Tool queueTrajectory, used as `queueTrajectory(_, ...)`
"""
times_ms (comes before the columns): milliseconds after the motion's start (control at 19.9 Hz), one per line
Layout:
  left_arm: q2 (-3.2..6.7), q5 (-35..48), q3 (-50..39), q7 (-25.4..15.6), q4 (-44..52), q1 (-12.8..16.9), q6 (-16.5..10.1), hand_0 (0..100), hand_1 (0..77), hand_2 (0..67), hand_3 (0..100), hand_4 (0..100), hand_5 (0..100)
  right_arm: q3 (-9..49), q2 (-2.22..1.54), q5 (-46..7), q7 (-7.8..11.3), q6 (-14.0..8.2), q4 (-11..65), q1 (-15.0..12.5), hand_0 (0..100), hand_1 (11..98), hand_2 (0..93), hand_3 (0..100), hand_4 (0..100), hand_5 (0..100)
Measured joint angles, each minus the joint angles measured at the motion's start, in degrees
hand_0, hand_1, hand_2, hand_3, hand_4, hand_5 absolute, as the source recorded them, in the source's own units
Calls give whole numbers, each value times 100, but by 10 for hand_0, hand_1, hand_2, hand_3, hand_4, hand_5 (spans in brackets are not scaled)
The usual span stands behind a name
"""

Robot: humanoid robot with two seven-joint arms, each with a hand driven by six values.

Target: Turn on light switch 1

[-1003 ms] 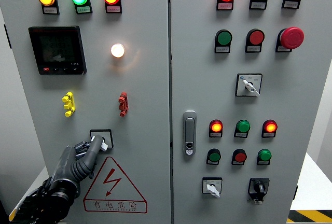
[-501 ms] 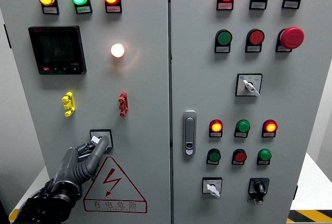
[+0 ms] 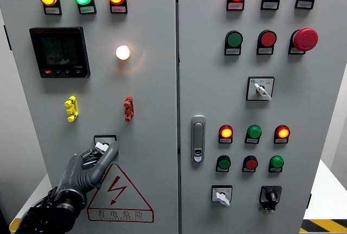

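Note:
Low on the left cabinet door sits a small rotary switch (image 3: 104, 138) with a black square plate and a white knob. My left hand (image 3: 101, 151) comes up from the lower left, its dark fingers (image 3: 108, 154) curled around the white knob and covering most of the plate. Above it, a round white lamp (image 3: 123, 52) glows on the same door. No right hand shows in the head view.
Yellow (image 3: 71, 108) and red (image 3: 128, 108) levers sit above the switch, a black display (image 3: 59, 51) higher up, and a high-voltage warning triangle (image 3: 120, 193) just below my hand. The right door carries a handle (image 3: 198, 138), lit buttons, selector switches and a red emergency button (image 3: 305, 39).
My left hand has shifted slightly right at the switch, and its index finger now lies further across the plate. The white lamp stays lit throughout.

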Motion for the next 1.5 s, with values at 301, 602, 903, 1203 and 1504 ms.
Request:
queueTrajectory(301,16,-2,-4,-15,-10,104,-14,0,472,525,970,1000,1000,-2,-2,0,0,0,0,0,0,199,0,197,194,104)
queueTrajectory(602,32,-24,-21,-376,-29,310,-24,0,479,526,966,1000,1000,-2,-2,0,0,-4,0,1,0,196,0,197,194,104)
queueTrajectory(903,30,-468,-25,-903,-32,519,-84,0,460,532,978,1000,994,-2,0,0,0,-2,0,1,0,192,0,198,194,105)
queueTrajectory(1203,189,-1140,10,-1629,11,884,-311,0,411,465,933,1000,906,-2,1,0,0,3,0,1,0,198,0,198,194,105)
queueTrajectory(1504,510,-1733,126,-1900,73,1571,-386,0,373,359,779,948,795,-2,0,0,0,-2,0,0,0,194,0,198,194,105)
